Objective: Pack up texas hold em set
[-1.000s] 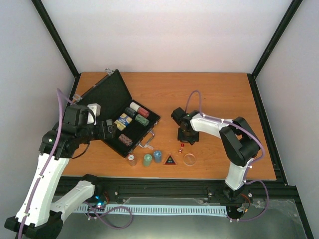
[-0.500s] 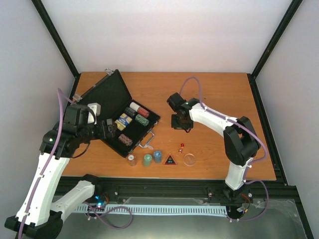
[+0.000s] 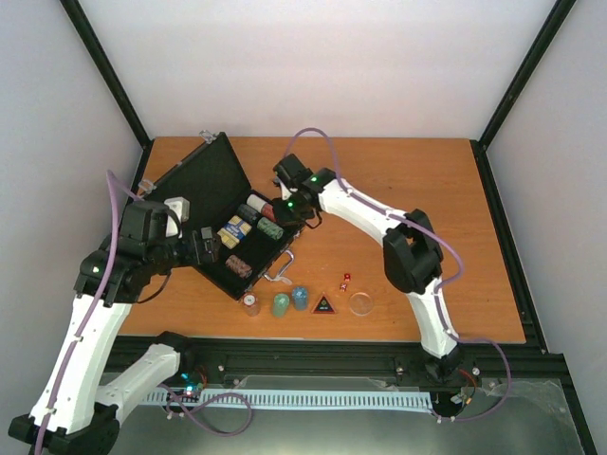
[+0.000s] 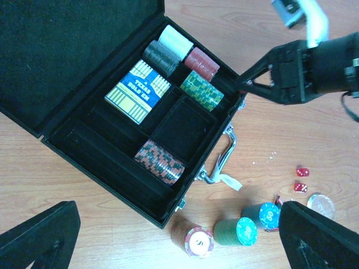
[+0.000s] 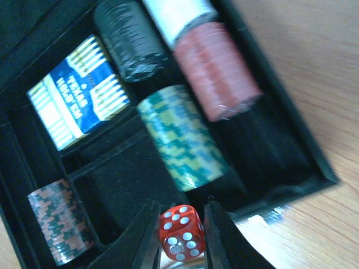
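**Right end effector [image 5: 179, 238] clamping a red die [image 5: 180, 231] at the rim of the open case [image 4: 182, 129]**
The glossy cube with white pips sits pinched between two black fingers [image 5: 147, 235] above the handle-side rim of the flat, felt-lined black case. The right arm reaches leftward across the wooden desk [image 3: 408, 180], wrist tilted down. The left end effector [image 4: 174, 224] hangs spread wide and empty over the case. Ridged chip rows [image 4: 202, 89] and a blue card deck [image 4: 137, 89] lie in the compartments. Three chip stacks [image 4: 238, 231], two dice [image 4: 303, 179], a black triangle [image 3: 323, 304] and a clear disc [image 4: 320, 204] lie on the desk.
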`<state>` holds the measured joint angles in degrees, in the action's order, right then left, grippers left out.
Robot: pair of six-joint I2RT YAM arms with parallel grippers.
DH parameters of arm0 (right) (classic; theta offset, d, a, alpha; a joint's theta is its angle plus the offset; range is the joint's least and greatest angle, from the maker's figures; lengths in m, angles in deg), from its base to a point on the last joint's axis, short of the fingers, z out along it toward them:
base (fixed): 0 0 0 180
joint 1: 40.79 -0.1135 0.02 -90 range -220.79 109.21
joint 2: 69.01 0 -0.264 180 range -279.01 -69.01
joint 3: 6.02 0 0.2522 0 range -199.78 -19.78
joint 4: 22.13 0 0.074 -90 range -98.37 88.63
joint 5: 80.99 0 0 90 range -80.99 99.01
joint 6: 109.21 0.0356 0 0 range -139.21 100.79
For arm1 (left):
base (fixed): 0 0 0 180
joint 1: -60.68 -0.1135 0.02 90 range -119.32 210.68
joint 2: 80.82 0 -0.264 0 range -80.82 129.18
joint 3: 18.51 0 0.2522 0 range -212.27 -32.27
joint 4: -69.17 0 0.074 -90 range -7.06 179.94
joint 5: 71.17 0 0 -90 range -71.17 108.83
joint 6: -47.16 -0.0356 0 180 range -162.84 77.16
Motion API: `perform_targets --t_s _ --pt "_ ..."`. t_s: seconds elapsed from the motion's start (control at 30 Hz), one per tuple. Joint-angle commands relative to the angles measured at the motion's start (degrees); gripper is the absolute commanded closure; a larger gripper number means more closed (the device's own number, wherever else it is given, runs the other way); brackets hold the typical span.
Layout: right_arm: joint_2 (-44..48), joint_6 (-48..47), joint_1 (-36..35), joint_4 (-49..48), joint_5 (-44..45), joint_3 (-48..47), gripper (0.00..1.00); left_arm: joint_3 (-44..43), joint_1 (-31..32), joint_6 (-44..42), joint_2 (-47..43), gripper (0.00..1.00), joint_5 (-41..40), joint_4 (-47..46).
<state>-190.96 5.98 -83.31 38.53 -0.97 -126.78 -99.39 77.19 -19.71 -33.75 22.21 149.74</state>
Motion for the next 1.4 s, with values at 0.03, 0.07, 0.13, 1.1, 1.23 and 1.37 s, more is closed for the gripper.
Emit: perform_targets --t_s 0.03,0.07,0.13,1.1,1.23,1.37 --pt "-5.52 -3.61 -2.99 0.73 -4.66 -7.14 0.97 -0.3 0.23 1.36 -1.25 0.0 -1.22 -0.92" --pt "-6.15 -3.91 -3.64 0.48 -5.0 -8.03 0.97 -0.23 0.27 1.45 -1.42 0.0 -1.28 -0.7" --pt "-7.42 -4.45 -4.91 0.05 -5.29 -9.88 0.97 -0.08 0.27 1.56 -1.58 0.0 -1.38 -0.48" --pt "-22.69 -3.66 -10.37 2.83 1.56 -23.71 0.97 0.05 0.27 0.53 -4.91 0.0 -1.61 4.18" --pt "-23.56 -3.38 -10.47 3.09 3.04 -24.07 0.97 -0.16 0.27 0.13 -5.35 0.0 -1.96 4.9" --pt "-24.31 -2.89 -10.56 2.02 3.76 -24.25 0.95 -0.31 0.29 -0.45 -5.48 0.0 -2.11 5.18"
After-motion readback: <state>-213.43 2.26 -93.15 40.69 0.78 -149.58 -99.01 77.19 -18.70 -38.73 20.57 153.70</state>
